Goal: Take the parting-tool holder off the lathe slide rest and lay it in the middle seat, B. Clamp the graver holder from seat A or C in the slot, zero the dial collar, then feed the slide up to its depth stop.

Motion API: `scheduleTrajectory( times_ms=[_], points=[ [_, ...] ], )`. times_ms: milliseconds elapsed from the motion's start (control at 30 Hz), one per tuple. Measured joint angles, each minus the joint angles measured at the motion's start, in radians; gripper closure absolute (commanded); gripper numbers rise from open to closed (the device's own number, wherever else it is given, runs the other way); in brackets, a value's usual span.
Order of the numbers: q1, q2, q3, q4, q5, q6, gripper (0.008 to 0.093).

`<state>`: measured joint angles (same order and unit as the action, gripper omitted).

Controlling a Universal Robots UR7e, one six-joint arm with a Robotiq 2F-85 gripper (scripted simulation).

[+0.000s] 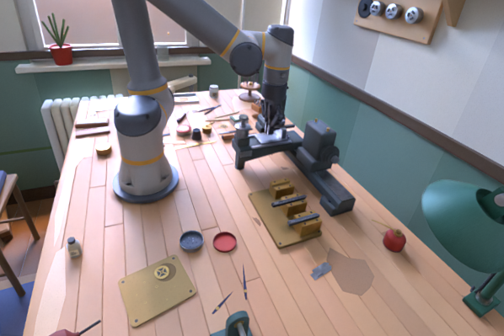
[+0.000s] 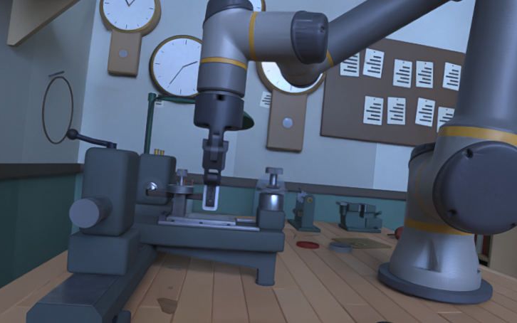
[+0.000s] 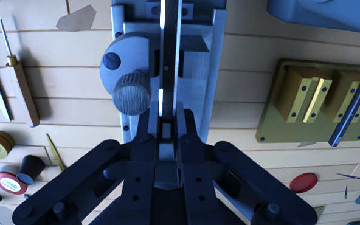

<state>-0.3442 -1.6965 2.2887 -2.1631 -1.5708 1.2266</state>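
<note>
The lathe slide rest (image 1: 269, 140) stands mid-bench, in front of the headstock (image 1: 319, 144). My gripper (image 2: 210, 197) is closed on a dark bar-shaped tool holder (image 3: 170, 64), held over the slide rest's slot beside the knurled clamp screw (image 3: 131, 96). In the wrist camera the bar runs forward from my fingers (image 3: 166, 133) along the slot. The brass seat block (image 1: 288, 211) lies nearer on the bench. Its far seat (image 1: 281, 188) is empty. Its middle seat holds a dark holder (image 1: 289, 200) and its near seat another (image 1: 303, 219).
Hand tools, caps and small parts (image 1: 198, 125) lie behind the lathe toward the window. The arm's base (image 1: 145, 177) stands left of the lathe. A brass plate (image 1: 156, 289), a grey dish (image 1: 191, 240) and a red disc (image 1: 224, 241) lie in front. A green lamp (image 1: 467, 215) stands at right.
</note>
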Motion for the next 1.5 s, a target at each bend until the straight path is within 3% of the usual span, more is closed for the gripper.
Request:
scheduleTrajectory(
  times_ms=[600, 1100, 1500],
  points=[
    [0.000, 0.001, 0.001, -0.003, 0.000, 0.000, 0.0934],
    [0.000, 0.002, 0.002, -0.002, 0.000, 0.000, 0.0644],
    [0.000, 0.002, 0.002, -0.002, 0.000, 0.000, 0.0634]
  ],
)
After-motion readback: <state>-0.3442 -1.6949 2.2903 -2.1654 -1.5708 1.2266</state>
